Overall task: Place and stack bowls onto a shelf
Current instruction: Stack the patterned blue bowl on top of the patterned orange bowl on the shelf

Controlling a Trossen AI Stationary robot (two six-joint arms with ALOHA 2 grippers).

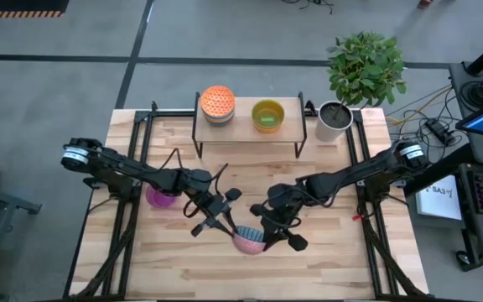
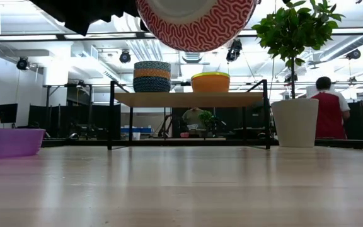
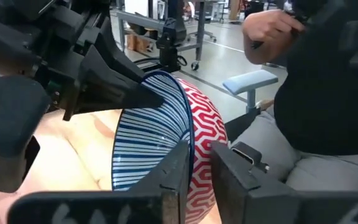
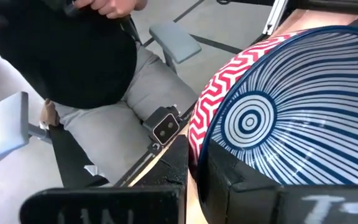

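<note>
- Shelf [image 1: 246,127]: long axis runs left-right along the table's far edge; carries a stack of bowls [image 1: 217,104] and a yellow bowl [image 1: 267,116], both mouth-up.
- Purple bowl [image 1: 162,198]: on the tabletop under the left arm, mouth-up.
- Red-patterned bowl [image 3: 207,134], blue-striped inside: lifted off the table near its front centre, tipped.
- Left gripper [image 3: 199,163]: clamped across that bowl's rim.
- Right gripper [image 4: 194,163]: pinching the same rim.
</note>
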